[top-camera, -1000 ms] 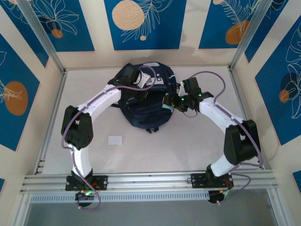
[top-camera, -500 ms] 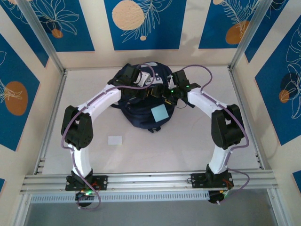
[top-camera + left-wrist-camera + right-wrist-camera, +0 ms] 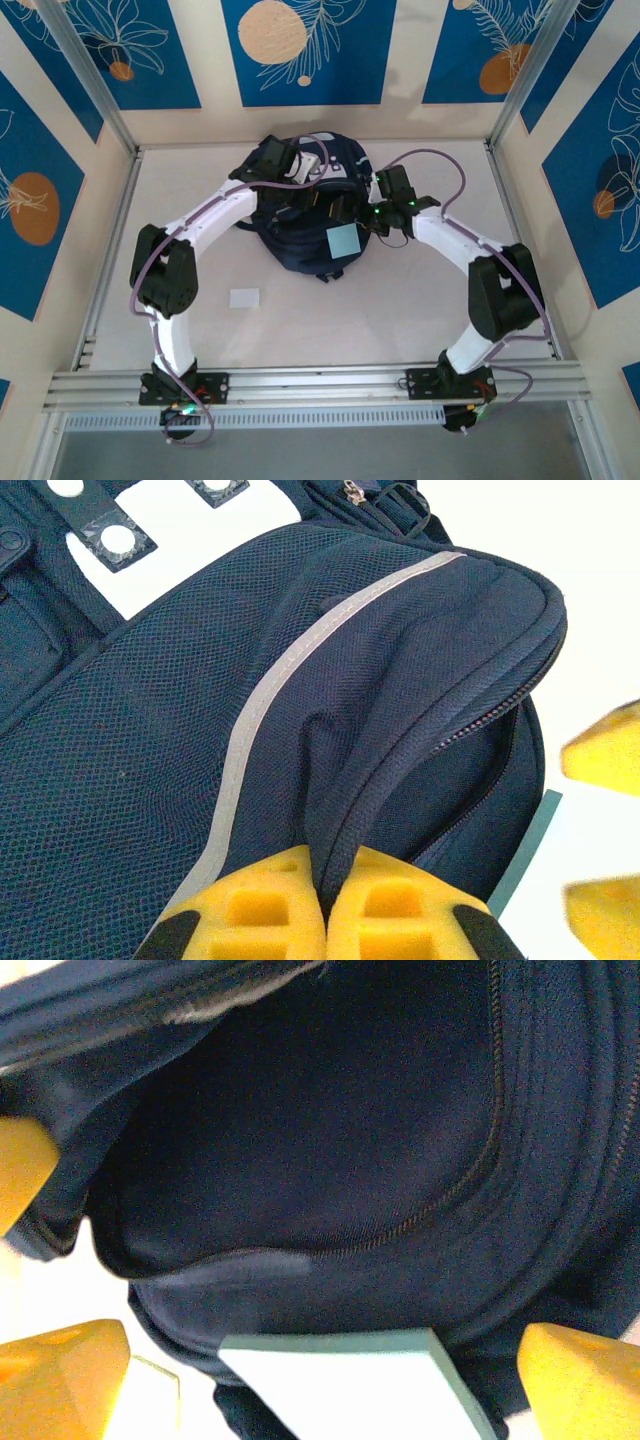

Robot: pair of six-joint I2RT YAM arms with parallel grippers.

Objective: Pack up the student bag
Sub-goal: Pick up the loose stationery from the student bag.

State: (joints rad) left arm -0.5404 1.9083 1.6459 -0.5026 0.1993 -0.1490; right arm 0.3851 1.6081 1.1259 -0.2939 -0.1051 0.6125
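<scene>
The student bag [image 3: 295,215], navy with grey stripes, lies at the middle of the table. My left gripper [image 3: 326,885] is shut on a fold of its fabric beside the zip, holding the flap [image 3: 430,680] up so the pocket [image 3: 300,1130] gapes. My right gripper [image 3: 320,1360] is open just in front of that opening, its fingers [image 3: 62,1372] wide apart. A light-blue pad [image 3: 350,1385] lies between them on the bag's lower rim, touching neither finger. From above, the pad [image 3: 343,240] rests on the bag's near side, just below the right gripper [image 3: 358,214] and the left gripper [image 3: 318,200].
A small white card [image 3: 244,297] lies on the table [image 3: 420,300] left of the bag's near edge. Both arms arch inward over the bag. Aluminium rails and walls [image 3: 110,120] close the table in on all sides.
My right gripper has opened wide and let go of the light-blue pad, which now lies on the bag's near rim. The right arm reached in, then drew back slightly. The left gripper has kept its hold.
</scene>
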